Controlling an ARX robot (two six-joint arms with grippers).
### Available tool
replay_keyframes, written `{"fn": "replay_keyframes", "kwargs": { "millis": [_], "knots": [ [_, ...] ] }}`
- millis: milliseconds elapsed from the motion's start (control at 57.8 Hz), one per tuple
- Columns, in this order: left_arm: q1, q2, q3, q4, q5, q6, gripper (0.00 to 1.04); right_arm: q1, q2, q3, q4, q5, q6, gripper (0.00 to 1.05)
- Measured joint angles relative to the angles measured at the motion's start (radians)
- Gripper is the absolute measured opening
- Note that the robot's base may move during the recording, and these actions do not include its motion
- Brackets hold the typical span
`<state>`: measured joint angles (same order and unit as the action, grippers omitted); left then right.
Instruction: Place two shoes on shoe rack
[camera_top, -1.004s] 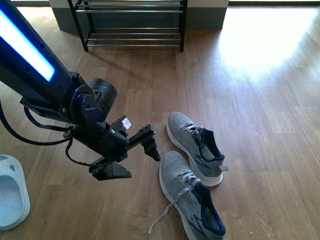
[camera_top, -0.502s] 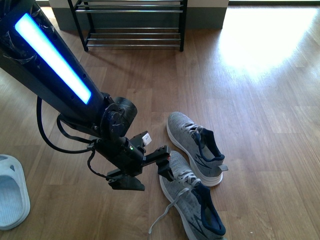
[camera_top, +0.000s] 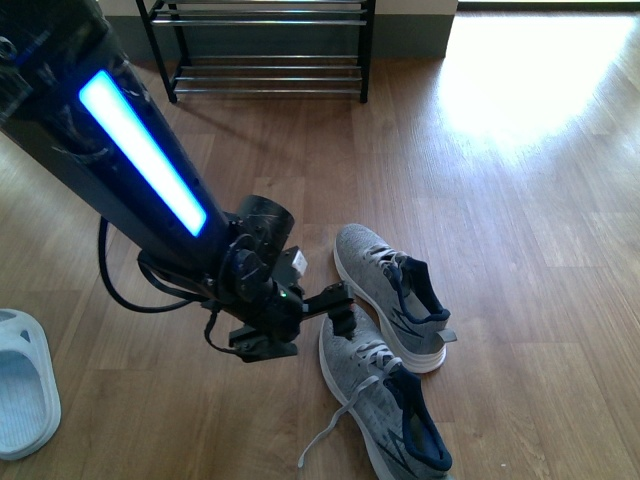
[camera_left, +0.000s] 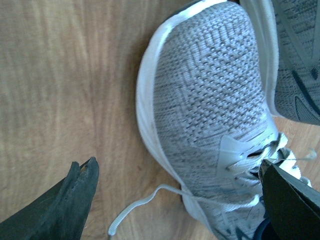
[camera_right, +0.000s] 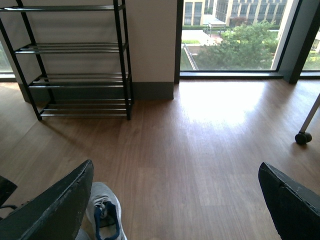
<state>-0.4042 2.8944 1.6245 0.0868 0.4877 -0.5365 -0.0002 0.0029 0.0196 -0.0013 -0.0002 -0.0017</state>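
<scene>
Two grey knit sneakers with white soles lie side by side on the wood floor, the near shoe (camera_top: 385, 400) and the far shoe (camera_top: 388, 285). My left gripper (camera_top: 305, 330) is open and low at the near shoe's toe. In the left wrist view that toe (camera_left: 210, 100) fills the space between the spread fingers, one finger (camera_left: 75, 202) on the floor side and the other over the laces. The second shoe (camera_left: 300, 60) lies beside it. The shoe rack (camera_top: 265, 70) stands at the back with bare chrome bars. My right gripper (camera_right: 172, 205) hangs open over bare floor, facing the rack (camera_right: 75, 80).
A pale slide (camera_top: 22, 385) lies at the near left edge. A loose lace (camera_left: 135, 210) trails off the near shoe onto the floor. One sneaker (camera_right: 102, 210) shows beside the right gripper's finger. A caster wheel (camera_right: 302, 137) stands at the right, near the window.
My left arm has swung right and down across the floor. Its open gripper went from beside the shoes to straddling the near sneaker's toe. The shoes have not moved.
</scene>
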Motion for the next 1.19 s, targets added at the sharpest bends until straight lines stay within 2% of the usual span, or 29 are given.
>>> {"fn": "replay_keyframes", "kwargs": {
  "millis": [173, 242, 381, 519, 692, 883, 1194],
  "knots": [
    [-0.056, 0.058, 0.110, -0.012, 0.079, -0.080, 0.95, 0.000, 0.000, 0.000, 0.000, 0.000, 0.000, 0.96],
    [-0.077, 0.069, 0.144, -0.042, 0.077, -0.108, 0.95, 0.000, 0.000, 0.000, 0.000, 0.000, 0.000, 0.96],
    [-0.097, 0.061, 0.123, -0.014, 0.112, -0.192, 0.95, 0.000, 0.000, 0.000, 0.000, 0.000, 0.000, 0.96],
    [-0.114, -0.003, 0.017, -0.007, 0.142, -0.249, 0.95, 0.000, 0.000, 0.000, 0.000, 0.000, 0.000, 0.96],
    [-0.131, -0.101, -0.085, -0.028, 0.186, -0.190, 0.95, 0.000, 0.000, 0.000, 0.000, 0.000, 0.000, 0.96],
    [-0.140, -0.085, -0.083, -0.066, 0.191, -0.142, 0.95, 0.000, 0.000, 0.000, 0.000, 0.000, 0.000, 0.96],
    [-0.164, 0.024, -0.009, -0.075, 0.238, -0.159, 0.95, 0.000, 0.000, 0.000, 0.000, 0.000, 0.000, 0.96]
  ]
}}
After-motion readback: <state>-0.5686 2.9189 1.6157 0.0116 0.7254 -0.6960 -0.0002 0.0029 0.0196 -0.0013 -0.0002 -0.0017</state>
